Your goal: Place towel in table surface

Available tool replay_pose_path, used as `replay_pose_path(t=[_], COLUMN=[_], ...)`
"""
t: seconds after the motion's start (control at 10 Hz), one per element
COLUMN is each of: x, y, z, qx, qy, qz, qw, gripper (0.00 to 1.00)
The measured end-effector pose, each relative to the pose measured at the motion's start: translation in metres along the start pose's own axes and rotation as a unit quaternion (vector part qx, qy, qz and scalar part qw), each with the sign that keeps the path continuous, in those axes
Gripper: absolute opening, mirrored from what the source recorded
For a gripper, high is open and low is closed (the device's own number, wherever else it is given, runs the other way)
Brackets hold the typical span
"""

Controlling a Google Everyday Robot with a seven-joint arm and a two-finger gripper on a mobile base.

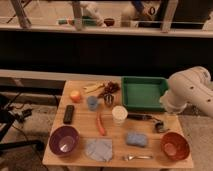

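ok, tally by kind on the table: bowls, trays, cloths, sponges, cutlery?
Bowls: 2, purple bowl, orange bowl
Green tray: 1
Towel: 1
Sponge: 1
Utensil: 1
Total: 6
Gripper open, empty, near the right edge of the table.

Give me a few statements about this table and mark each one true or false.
1. The towel lies on the table surface, beside the purple bowl. True.
2. The pincer holds the towel. False: it hangs open near the table's right edge, in front of the green tray, holding nothing.
3. The blue sponge sits in the green tray. False: it lies on the table surface.
4. The white cup stands upright. True.
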Motion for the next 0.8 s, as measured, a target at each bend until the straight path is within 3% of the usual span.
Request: replay_pose_path(t=[0.5, 0.8], x=[-0.008, -0.058], y=[0.007, 0.023], z=[0.002, 0.003], qx=[0.001, -0.001], qy=[-0.002, -0.015], qz=[-0.011, -0.047], qw=[0.9999, 0.9988], gripper=[0.80, 0.80])
